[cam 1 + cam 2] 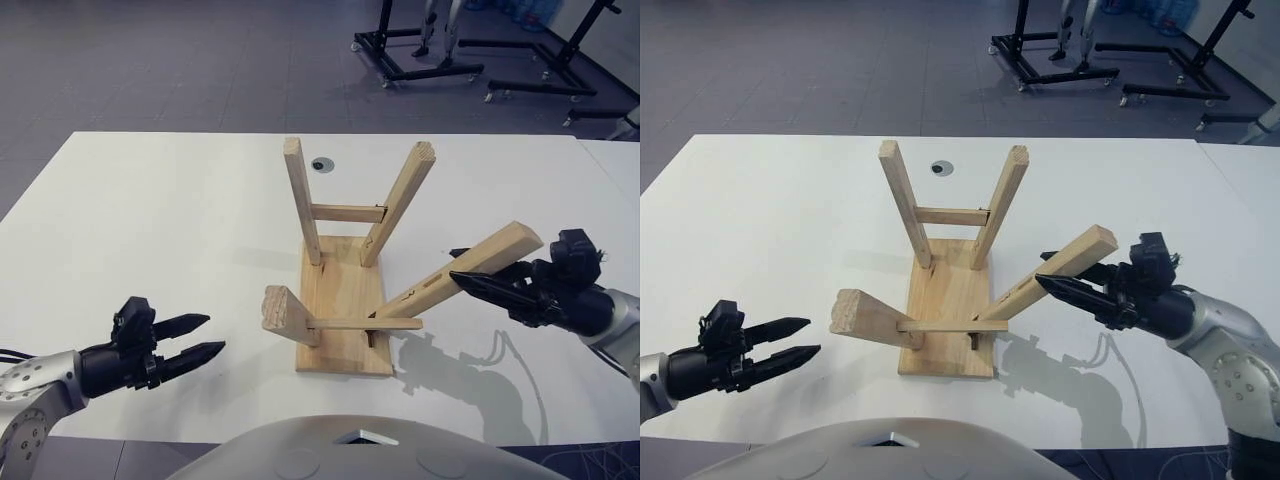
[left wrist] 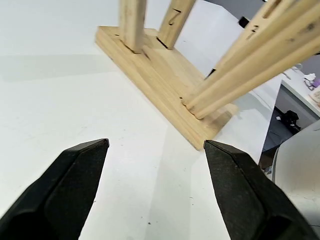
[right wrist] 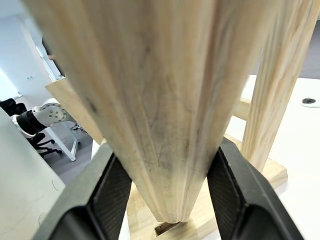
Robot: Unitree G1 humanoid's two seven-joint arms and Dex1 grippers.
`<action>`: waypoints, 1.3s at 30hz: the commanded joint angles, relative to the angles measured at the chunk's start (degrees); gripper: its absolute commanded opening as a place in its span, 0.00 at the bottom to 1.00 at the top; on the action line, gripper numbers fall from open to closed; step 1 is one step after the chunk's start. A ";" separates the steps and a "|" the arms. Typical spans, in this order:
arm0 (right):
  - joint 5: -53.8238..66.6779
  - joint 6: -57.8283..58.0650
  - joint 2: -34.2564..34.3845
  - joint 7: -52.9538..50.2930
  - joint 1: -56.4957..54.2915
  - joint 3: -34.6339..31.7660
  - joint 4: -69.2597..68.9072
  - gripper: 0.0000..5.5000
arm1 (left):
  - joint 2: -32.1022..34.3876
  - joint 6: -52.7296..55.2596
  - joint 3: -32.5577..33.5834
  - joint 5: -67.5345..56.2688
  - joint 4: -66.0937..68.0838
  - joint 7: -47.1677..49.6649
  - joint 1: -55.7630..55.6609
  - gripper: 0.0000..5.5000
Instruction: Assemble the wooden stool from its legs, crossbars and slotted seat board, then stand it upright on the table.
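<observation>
From where I stand, both forearms are smooth, rounded shells of silver-grey metal, the left arm (image 1: 38,385) and the right arm (image 1: 618,318) alike. Each ends in an all-black wrist block with a small boxy housing (image 1: 577,249) perched on top. The left gripper (image 1: 213,334) and the right gripper (image 1: 455,262) are matt black too, with two long fingers (image 2: 75,187) each, thick at the root and narrowing to blunt wedge tips. A round cap (image 1: 1241,383) marks the right elbow, and thin dark cables (image 1: 8,353) trail off the left forearm.
</observation>
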 commanded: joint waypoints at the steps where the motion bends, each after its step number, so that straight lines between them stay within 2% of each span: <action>1: 1.30 1.19 -3.07 1.78 -3.03 -1.14 -1.42 0.37 | -2.14 -0.85 -4.18 1.34 -3.21 2.72 -0.08 0.63; 5: 0.55 1.94 -4.55 4.50 -4.28 0.61 -0.61 0.37 | -3.60 -1.02 -6.78 1.62 -3.99 5.08 -1.22 0.63; 15: -6.20 -1.69 -4.89 8.76 -4.26 4.76 0.34 0.37 | -3.59 -1.09 -7.48 1.51 -3.01 5.76 -3.29 0.63; 29: -13.78 -9.98 -2.64 7.33 -5.88 8.51 -1.45 0.37 | -3.86 -2.91 -9.15 2.61 -0.79 5.87 -4.71 0.63; 39: -14.34 -10.78 -3.60 8.21 -10.57 13.11 -1.60 0.37 | -2.78 -4.51 -10.46 4.71 2.61 4.46 -8.30 0.63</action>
